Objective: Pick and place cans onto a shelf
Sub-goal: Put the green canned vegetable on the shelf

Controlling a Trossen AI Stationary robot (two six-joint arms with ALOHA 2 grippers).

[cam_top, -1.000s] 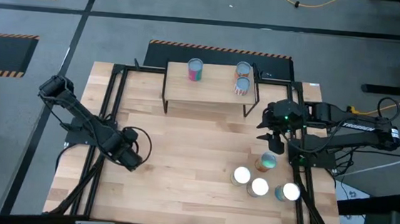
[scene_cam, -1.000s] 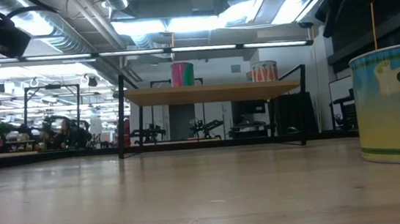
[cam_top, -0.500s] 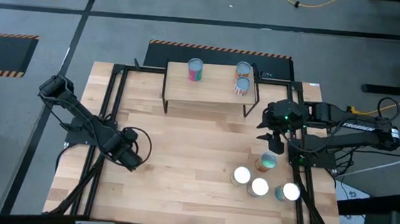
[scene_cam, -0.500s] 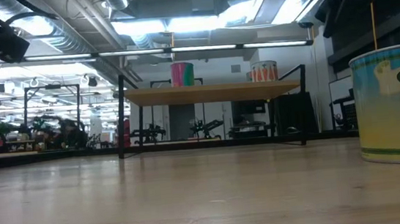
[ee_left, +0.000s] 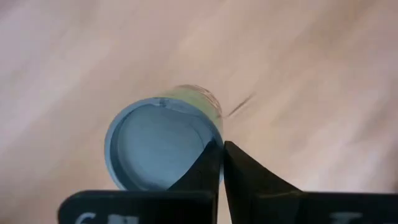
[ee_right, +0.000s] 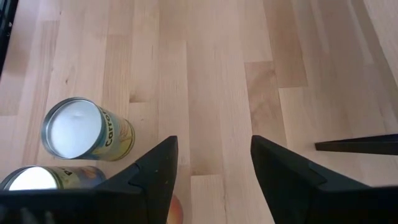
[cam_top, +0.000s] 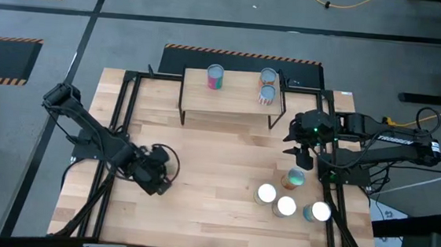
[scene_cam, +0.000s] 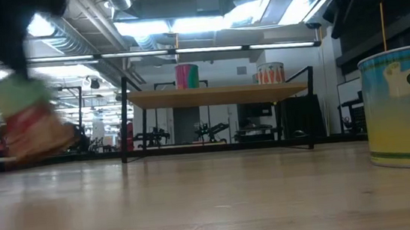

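My left gripper [cam_top: 158, 178] is shut on a can [ee_left: 163, 142] with a blue rim and a green and orange label, which shows blurred above the table in the low view [scene_cam: 28, 117]. My right gripper [cam_top: 303, 155] is open and empty at the right, just above an orange-labelled can [cam_top: 295, 177]. Three more cans [cam_top: 285, 205] stand on their bases near the table's right front corner. The shelf [cam_top: 230, 99] stands at the far edge on black legs, with three cans [cam_top: 215, 76] upright on its board. My left gripper pinches the can's top rim [ee_left: 213, 144] between its two fingers, one finger over the recessed top and one on the outer wall. The fingers come from above, pointing down. The can hangs below them, clear of the table; in the low view it looks tilted.
A black frame [cam_top: 117, 131] runs round the tabletop's edges. The shelf's legs [scene_cam: 124, 123] leave a gap under its board. Bare wood [cam_top: 217, 163] lies between the two arms. One can [scene_cam: 408, 107] stands close to the low camera.
My left gripper has gone toward the table's right edge with the can. The can, unseen in the low view before, now shows there lifted clear of the table and blurred by motion.
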